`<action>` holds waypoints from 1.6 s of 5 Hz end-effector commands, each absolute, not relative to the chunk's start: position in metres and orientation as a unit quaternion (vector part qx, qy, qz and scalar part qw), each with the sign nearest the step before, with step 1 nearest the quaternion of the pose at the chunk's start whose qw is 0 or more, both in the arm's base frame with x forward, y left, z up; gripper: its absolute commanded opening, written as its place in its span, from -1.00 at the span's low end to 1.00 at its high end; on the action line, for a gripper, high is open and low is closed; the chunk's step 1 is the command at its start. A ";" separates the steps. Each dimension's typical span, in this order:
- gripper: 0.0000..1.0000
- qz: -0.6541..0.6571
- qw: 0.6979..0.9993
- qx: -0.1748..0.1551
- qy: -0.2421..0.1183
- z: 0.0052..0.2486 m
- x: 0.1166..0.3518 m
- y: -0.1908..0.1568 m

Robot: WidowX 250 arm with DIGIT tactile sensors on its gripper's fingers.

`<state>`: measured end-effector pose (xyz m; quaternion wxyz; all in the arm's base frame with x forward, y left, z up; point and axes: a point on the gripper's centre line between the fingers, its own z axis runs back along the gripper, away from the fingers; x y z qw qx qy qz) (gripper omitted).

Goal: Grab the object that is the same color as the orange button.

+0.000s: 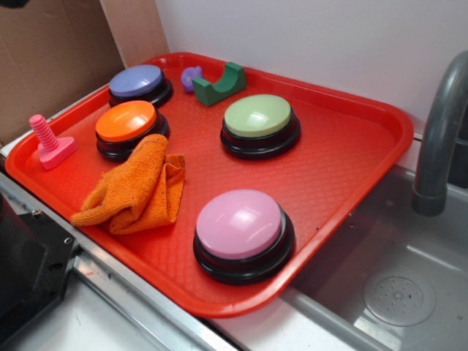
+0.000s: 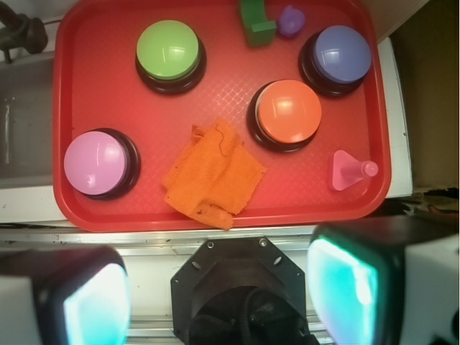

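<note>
- The orange rag (image 2: 213,176) lies crumpled on the red tray (image 2: 100,93), ahead of the gripper (image 2: 219,295) and almost centred between its fingers in the wrist view. Nothing touches it.
- The gripper hangs well above the tray. Its two fingers (image 2: 345,287) stand wide apart at the bottom corners of the wrist view and hold nothing.
- The orange button (image 2: 288,111), which sets the matching colour, sits just beyond the rag and to the right of the gripper's centre line. In the exterior view the upper edge of the rag overlaps its black base.
- Other items on the tray: the pink button (image 2: 95,163) to the left, the green button (image 2: 167,50) farther ahead and left, the purple button (image 2: 338,56) farther ahead and right, and a pink bolt-shaped toy (image 2: 348,171) to the right.
- Progress, as a judgement: the grasp has not begun. Remaining steps are descent over the rag, closure on the cloth, and lift.
- Caution: keep the right finger clear of the orange button during descent.
</note>
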<state>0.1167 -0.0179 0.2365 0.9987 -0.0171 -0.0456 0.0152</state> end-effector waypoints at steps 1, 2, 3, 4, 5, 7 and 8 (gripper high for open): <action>1.00 0.015 0.999 -0.017 -0.046 0.236 0.117 -0.018; 1.00 0.004 0.998 -0.037 -0.041 0.211 0.122 -0.017; 1.00 0.008 0.999 -0.034 -0.015 0.186 0.131 -0.017; 1.00 0.074 0.997 -0.021 -0.009 0.144 0.145 -0.020; 1.00 0.118 0.993 -0.023 -0.013 0.108 0.162 -0.021; 1.00 0.157 0.987 -0.028 0.035 0.033 0.174 -0.021; 1.00 0.176 0.983 -0.004 0.051 0.008 0.173 -0.018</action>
